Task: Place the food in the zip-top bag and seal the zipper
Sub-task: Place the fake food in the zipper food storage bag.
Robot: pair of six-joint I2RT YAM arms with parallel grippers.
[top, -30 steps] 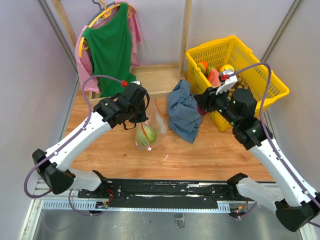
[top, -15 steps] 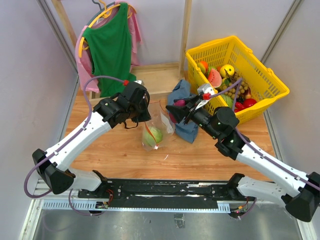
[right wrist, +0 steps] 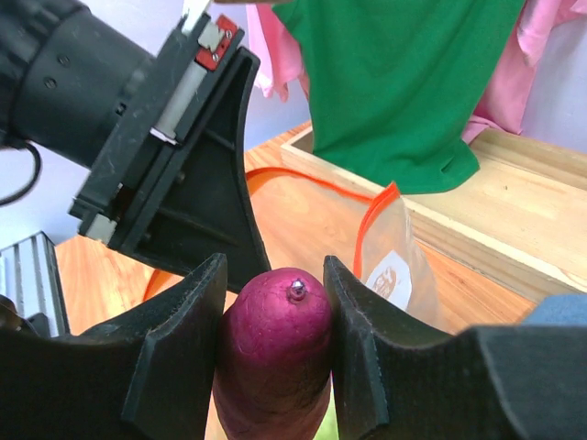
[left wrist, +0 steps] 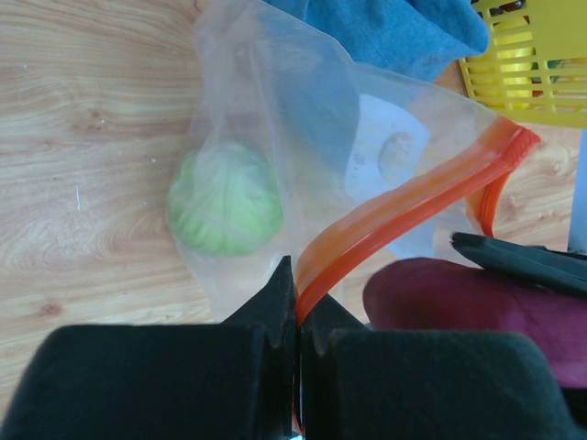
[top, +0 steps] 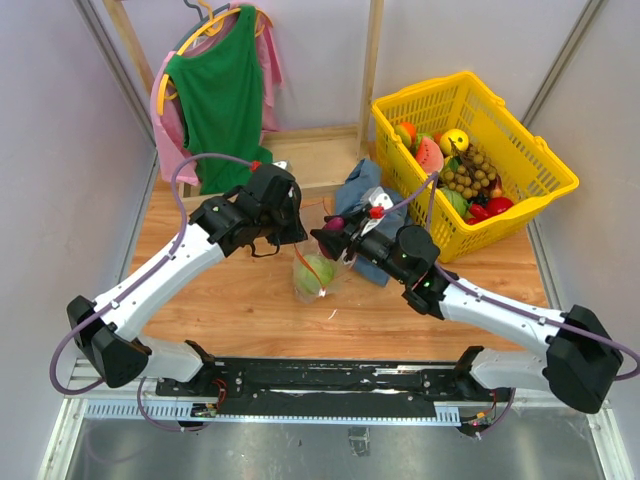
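Note:
The clear zip-top bag (top: 318,262) hangs over the wooden table with a pale-green cabbage (top: 313,272) inside it. My left gripper (top: 297,234) is shut on the red-orange zipper (left wrist: 413,197) and holds the bag's mouth up; the cabbage (left wrist: 225,200) shows through the plastic below. My right gripper (top: 335,228) is shut on a purple piece of food (right wrist: 275,348), which stands between its fingers (right wrist: 188,312). The purple piece (left wrist: 459,298) hovers right beside the zipper, at the bag's open mouth (right wrist: 394,266).
A yellow lattice basket (top: 520,128) with several toy fruits stands at the back right. A blue-grey cloth (top: 362,188) lies crumpled between basket and bag. A green shirt (top: 220,90) hangs at the back left, above a shallow wooden box (top: 310,155).
My right arm has swung left from the basket, carrying the purple piece to the bag's mouth. The left gripper kept its grip on the zipper and the bag shifted slightly right.

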